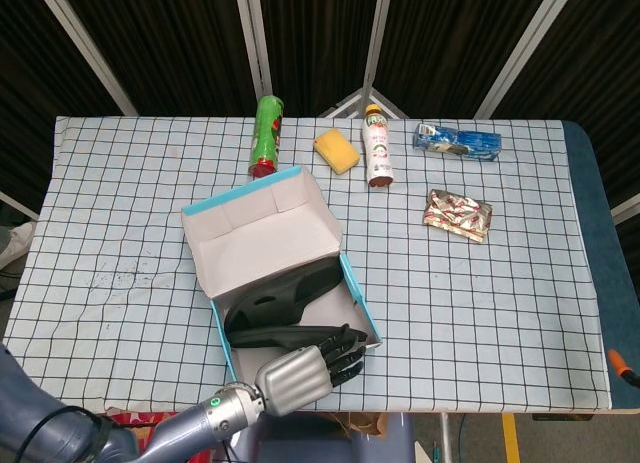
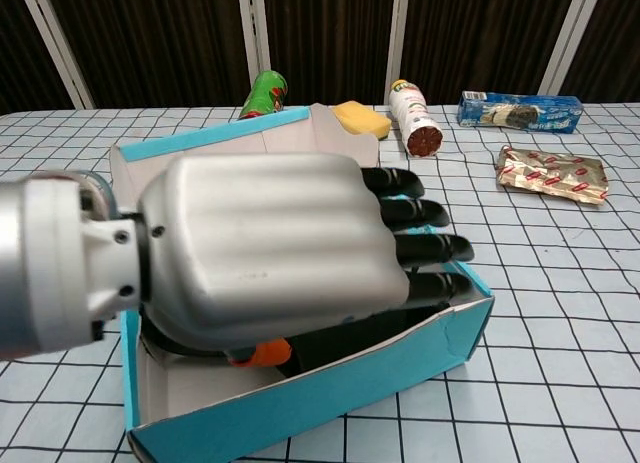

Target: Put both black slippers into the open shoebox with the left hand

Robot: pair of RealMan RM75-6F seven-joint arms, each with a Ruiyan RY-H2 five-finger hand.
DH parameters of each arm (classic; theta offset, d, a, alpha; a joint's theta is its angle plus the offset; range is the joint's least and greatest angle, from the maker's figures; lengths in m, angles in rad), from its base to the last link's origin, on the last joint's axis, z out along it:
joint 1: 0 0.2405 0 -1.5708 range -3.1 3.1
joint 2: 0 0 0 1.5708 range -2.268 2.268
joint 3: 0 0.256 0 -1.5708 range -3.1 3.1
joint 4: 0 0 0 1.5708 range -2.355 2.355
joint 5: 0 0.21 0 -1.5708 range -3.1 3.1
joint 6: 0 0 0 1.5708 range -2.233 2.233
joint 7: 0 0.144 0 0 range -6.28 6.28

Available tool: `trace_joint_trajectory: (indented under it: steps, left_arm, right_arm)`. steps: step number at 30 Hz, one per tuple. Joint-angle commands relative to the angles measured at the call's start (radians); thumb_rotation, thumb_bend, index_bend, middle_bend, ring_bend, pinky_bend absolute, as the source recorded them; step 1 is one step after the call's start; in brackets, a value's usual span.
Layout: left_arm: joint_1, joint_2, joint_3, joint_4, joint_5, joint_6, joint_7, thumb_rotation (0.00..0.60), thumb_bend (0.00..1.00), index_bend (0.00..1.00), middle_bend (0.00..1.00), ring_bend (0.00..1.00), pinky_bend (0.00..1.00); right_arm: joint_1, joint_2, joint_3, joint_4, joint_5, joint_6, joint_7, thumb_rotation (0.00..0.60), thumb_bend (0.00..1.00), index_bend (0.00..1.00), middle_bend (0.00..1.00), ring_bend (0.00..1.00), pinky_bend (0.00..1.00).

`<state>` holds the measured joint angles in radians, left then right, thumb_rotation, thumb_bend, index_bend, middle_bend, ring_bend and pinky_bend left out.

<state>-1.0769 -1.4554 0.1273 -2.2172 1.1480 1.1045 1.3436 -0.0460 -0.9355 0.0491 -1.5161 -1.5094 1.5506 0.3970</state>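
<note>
Surroundings: beyond the left hand point(image 1: 300, 368), at the far edge of the checked counter point(image 1: 500, 303), a green can point(image 1: 267, 134), a yellow sponge point(image 1: 337, 150) and a white bottle point(image 1: 376, 145) are seen lying in a row; further to the hand's right a blue packet point(image 1: 457, 140) and a silver foil pack point(image 1: 458, 214) are laid, well apart from the hand.
Obstruction: in the chest view much of the shoebox point(image 2: 330, 388) interior is covered by the back of the left hand point(image 2: 280, 243); the raised lid point(image 1: 265, 228) is stood up on the far side of the hand.
Left hand: it is held above the near end of the shoebox point(image 1: 352, 283), palm down, with the dark fingers point(image 2: 420, 248) stretched out and a little apart; nothing is gripped.
Slippers: the black slippers point(image 1: 285, 303) are found inside the shoebox, just beyond and under the fingers; whether they are touched by the hand cannot be told. In the chest view a dark part point(image 2: 350, 335) is shown below the hand.
Orange part: a small orange piece point(image 2: 262, 355) is seen beneath the palm; what it belongs to cannot be told.
Right hand: only its thumb is shown, at the right edge of the head view.
</note>
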Motion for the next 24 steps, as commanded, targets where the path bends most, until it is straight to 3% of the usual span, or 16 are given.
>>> trace_joint_trajectory:
  steps: [1, 5, 9, 14, 19, 24]
  left_arm:
    - [0.066, 0.065, 0.0, -0.11, 0.026, 0.091, -0.068, 0.6, 0.3, 0.07, 0.02, 0.0, 0.04]
    - [0.172, 0.164, -0.005, -0.139, 0.167, 0.264, -0.137, 0.6, 0.3, 0.11, 0.11, 0.0, 0.09]
    - [0.361, 0.236, 0.053, -0.139, 0.285, 0.493, -0.275, 0.6, 0.3, 0.15, 0.12, 0.0, 0.09]
    - [0.568, 0.282, 0.109, -0.081, 0.298, 0.706, -0.489, 0.6, 0.3, 0.17, 0.09, 0.0, 0.08]
    - [0.699, 0.279, 0.072, 0.089, 0.231, 0.781, -0.793, 0.6, 0.3, 0.16, 0.07, 0.0, 0.08]
    - [0.781, 0.251, 0.012, 0.222, 0.149, 0.789, -0.956, 0.6, 0.3, 0.13, 0.03, 0.0, 0.06]
  right_arm:
    - [0.0, 0.001, 0.0, -0.001, 0.0, -0.001, 0.0, 0.6, 0.31, 0.1, 0.1, 0.13, 0.04]
    - [-0.001, 0.001, 0.001, 0.001, 0.001, 0.002, 0.006, 0.6, 0.31, 0.1, 0.1, 0.13, 0.04]
    - [-0.003, 0.0, 0.001, 0.002, -0.007, 0.014, 0.008, 0.6, 0.31, 0.1, 0.1, 0.13, 0.04]
    - [-0.003, -0.003, -0.001, 0.003, -0.028, 0.031, 0.002, 0.6, 0.31, 0.1, 0.1, 0.13, 0.04]
    - [-0.005, -0.005, -0.004, 0.01, -0.05, 0.049, -0.002, 0.6, 0.31, 0.1, 0.1, 0.13, 0.04]
    - [-0.005, -0.008, -0.011, 0.022, -0.077, 0.068, -0.005, 0.6, 0.31, 0.1, 0.1, 0.13, 0.04]
